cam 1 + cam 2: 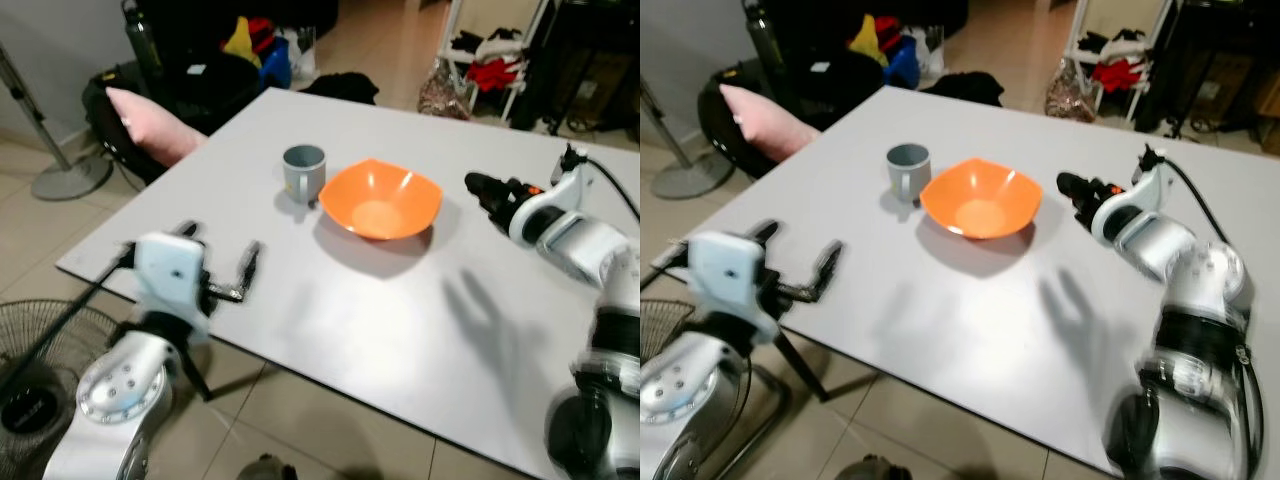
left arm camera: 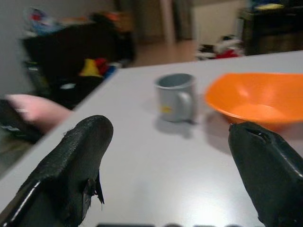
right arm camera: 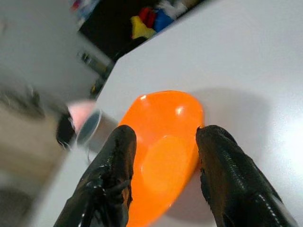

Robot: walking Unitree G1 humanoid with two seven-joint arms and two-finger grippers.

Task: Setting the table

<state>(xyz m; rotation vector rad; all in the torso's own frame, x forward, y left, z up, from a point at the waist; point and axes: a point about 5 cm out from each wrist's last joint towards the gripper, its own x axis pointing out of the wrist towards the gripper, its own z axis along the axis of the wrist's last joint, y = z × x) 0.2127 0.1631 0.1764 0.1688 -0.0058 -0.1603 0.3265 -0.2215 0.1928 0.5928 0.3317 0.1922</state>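
An orange bowl (image 1: 380,200) sits upright near the middle of the white table (image 1: 400,330). A grey mug (image 1: 304,170) stands just left of it, close but apart. My left gripper (image 1: 218,250) hovers open over the table's near-left edge, well short of the mug (image 2: 176,97) and the bowl (image 2: 258,97). My right gripper (image 1: 485,190) is open to the right of the bowl, a short gap from its rim, fingers pointing at it. In the right wrist view the bowl (image 3: 165,151) lies between the two black fingers (image 3: 118,161), with the mug (image 3: 90,130) beyond.
A pink cushion (image 1: 150,125) rests on a dark seat off the table's far-left corner. A floor fan (image 1: 40,350) stands by my left arm, and a stand's round base (image 1: 70,180) is on the tiles. A rack of clothes (image 1: 490,60) stands beyond the table.
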